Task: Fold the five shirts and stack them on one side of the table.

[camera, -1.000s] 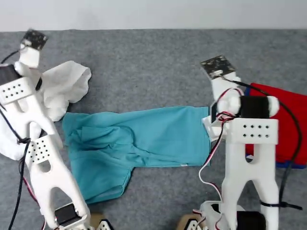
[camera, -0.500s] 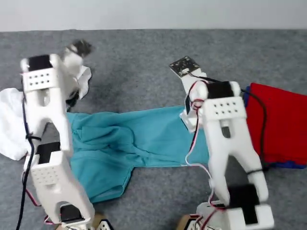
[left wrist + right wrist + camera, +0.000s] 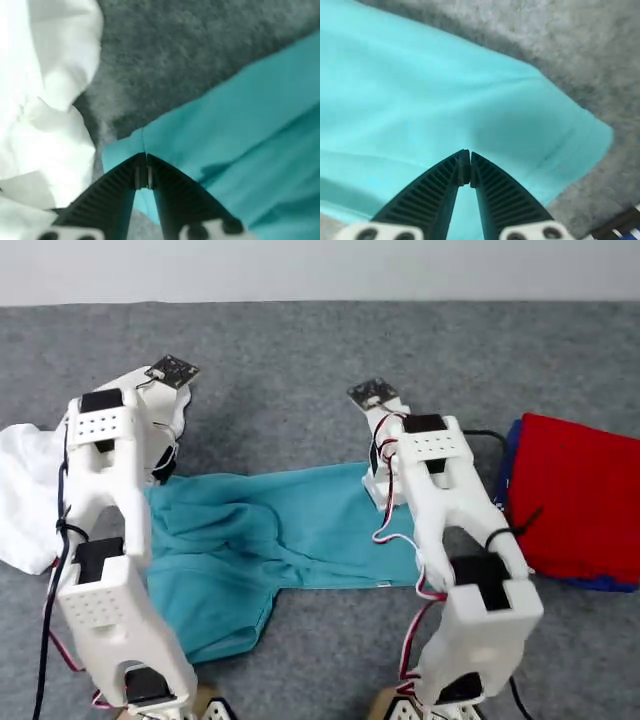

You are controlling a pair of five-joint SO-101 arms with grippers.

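Meeting tip to tip, the ribbed black jaws of the left gripper [image 3: 142,172] are closed at the hemmed corner of the teal shirt [image 3: 240,125]. Whether any cloth is caught between them cannot be told. Crumpled white shirts [image 3: 45,100] lie just beside that corner on the grey table cover [image 3: 190,45].

The right gripper [image 3: 465,167] is likewise closed, its tips set down on flat teal fabric near the shirt's other hemmed corner.

From above, the white wrist housings cover both sets of jaws. The high view adds the wider layout: the teal shirt [image 3: 300,530] is spread across the middle of the frame, with the left arm [image 3: 105,500] at its upper left corner and the right arm [image 3: 440,500] at its upper right. A folded red shirt [image 3: 575,500] lies at the right edge on something blue [image 3: 600,583].
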